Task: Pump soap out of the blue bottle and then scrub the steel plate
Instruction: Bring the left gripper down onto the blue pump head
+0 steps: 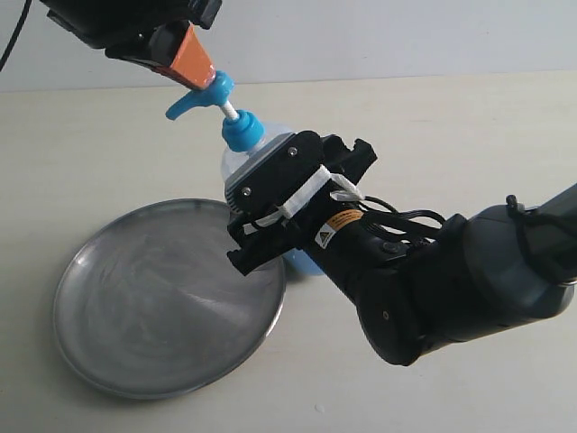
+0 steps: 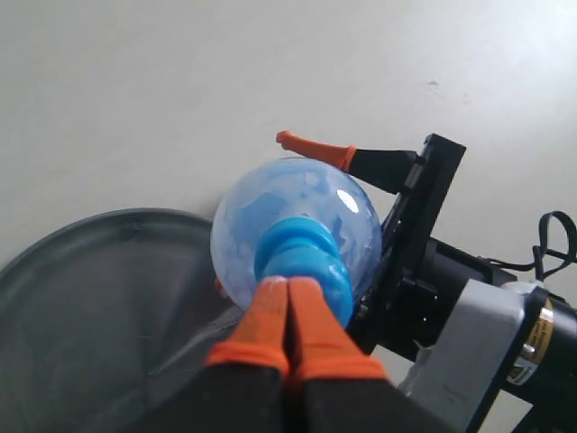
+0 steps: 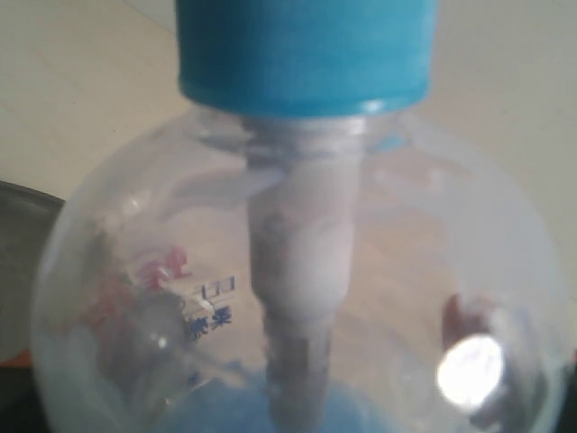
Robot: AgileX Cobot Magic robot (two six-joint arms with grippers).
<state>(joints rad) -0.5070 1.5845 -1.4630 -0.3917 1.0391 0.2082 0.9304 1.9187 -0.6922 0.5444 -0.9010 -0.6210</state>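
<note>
The blue bottle (image 1: 245,164) is held tilted at the far right rim of the steel plate (image 1: 135,298). Its bright blue pump head (image 1: 203,95) sits high on the white stem, spout over the plate. My left gripper (image 1: 194,65) is shut, and its orange fingertips (image 2: 270,311) rest on top of the pump head (image 2: 311,257). My right gripper (image 1: 284,203) is shut on the bottle's round body (image 2: 297,203), with one orange finger (image 2: 317,151) showing on its far side. Light blue liquid (image 3: 225,397) fills the bottle's lower part. No soap smear shows on the plate.
The pale tabletop (image 1: 469,126) runs out to a white wall at the back. My right arm's dark bulk (image 1: 451,289) lies low across the right side of the table. The plate (image 2: 99,307) is bare steel.
</note>
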